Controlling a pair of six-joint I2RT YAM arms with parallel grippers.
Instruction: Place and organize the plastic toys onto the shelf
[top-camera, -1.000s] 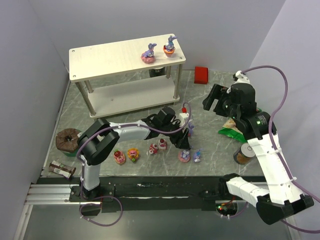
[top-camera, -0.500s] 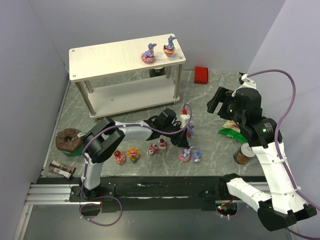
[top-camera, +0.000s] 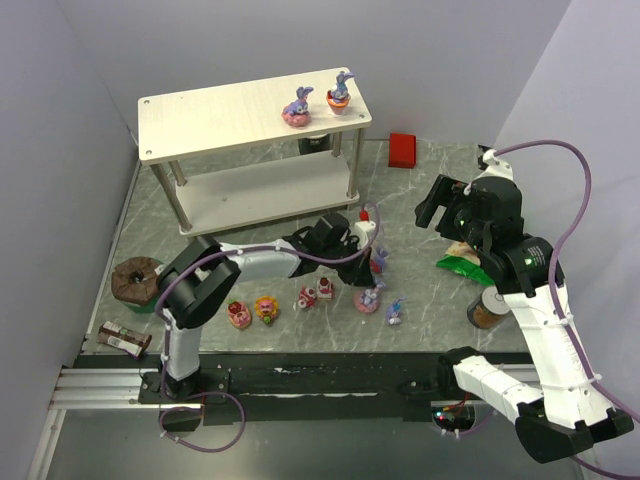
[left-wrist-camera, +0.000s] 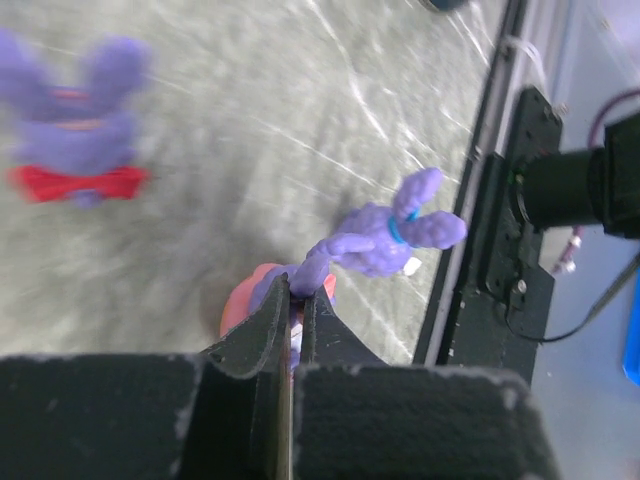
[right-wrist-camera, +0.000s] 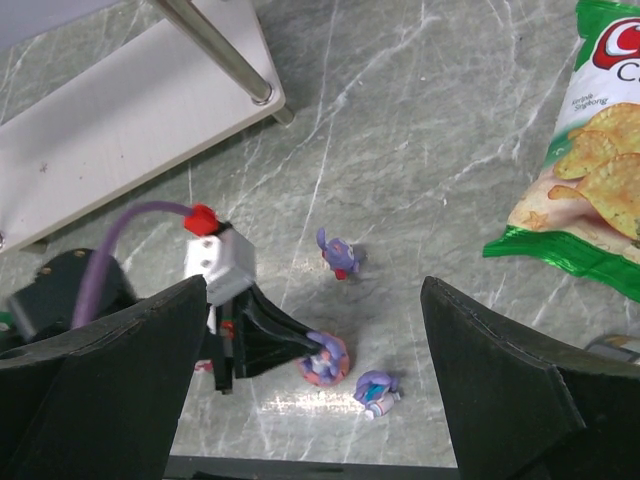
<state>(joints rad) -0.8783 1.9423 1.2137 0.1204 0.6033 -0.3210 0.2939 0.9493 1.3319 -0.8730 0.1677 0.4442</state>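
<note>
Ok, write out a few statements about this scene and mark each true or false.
1. Two bunnies stand on the top board of the shelf. True.
2. The right gripper is shut on a toy. False: it is open and holds nothing.
3. The left gripper is shut on a bunny on a pink base. True.
4. The chip bag lies on the shelf's lower board. False: it lies on the table, near the right arm.
5. The red block sits on the shelf's top board. False: it is on the table, to the right of the shelf.
</note>
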